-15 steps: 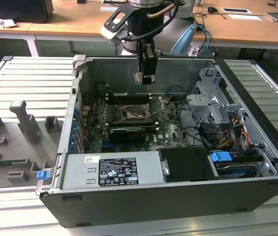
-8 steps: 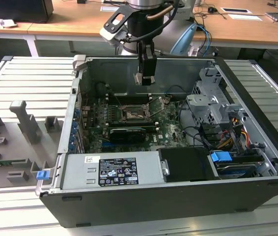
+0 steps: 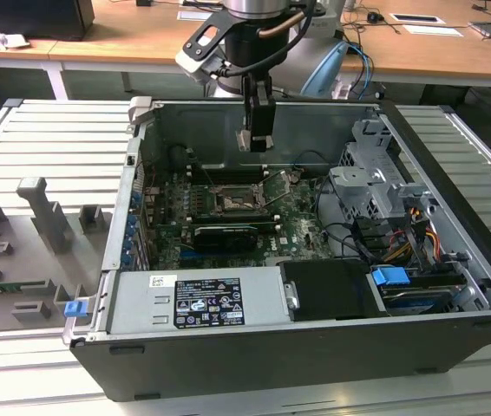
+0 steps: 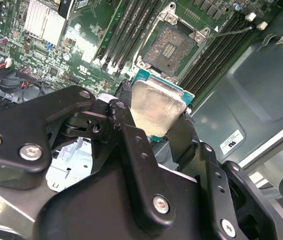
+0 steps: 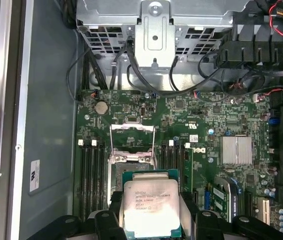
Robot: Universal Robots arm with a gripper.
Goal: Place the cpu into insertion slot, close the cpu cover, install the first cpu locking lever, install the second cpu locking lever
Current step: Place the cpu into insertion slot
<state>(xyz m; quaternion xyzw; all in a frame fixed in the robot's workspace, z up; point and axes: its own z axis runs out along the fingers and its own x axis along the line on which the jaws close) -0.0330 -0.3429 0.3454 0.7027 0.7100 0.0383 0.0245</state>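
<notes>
First step in hand: the gripper (image 4: pixel 155 110) is clamped on the one cpu (image 5: pixel 150 207) by its edges, held clear of the one bare insertion slot (image 4: pixel 171 47) below and just ahead of it — the single cpu cover (image 5: pixel 132 142) raised — and seating, I judge, calls for squaring the cpu to the slot.

Grey ribbed table (image 3: pixel 55 139) stretching across the scene, grey blocks (image 3: pixel 46 217) sitting near its edge on the exterior view's left, wooden desks (image 3: pixel 124 39) running behind its far edge, white papers (image 3: pixel 428 17) lying on them, black box (image 3: pixel 29 17) standing on one desk.
</notes>
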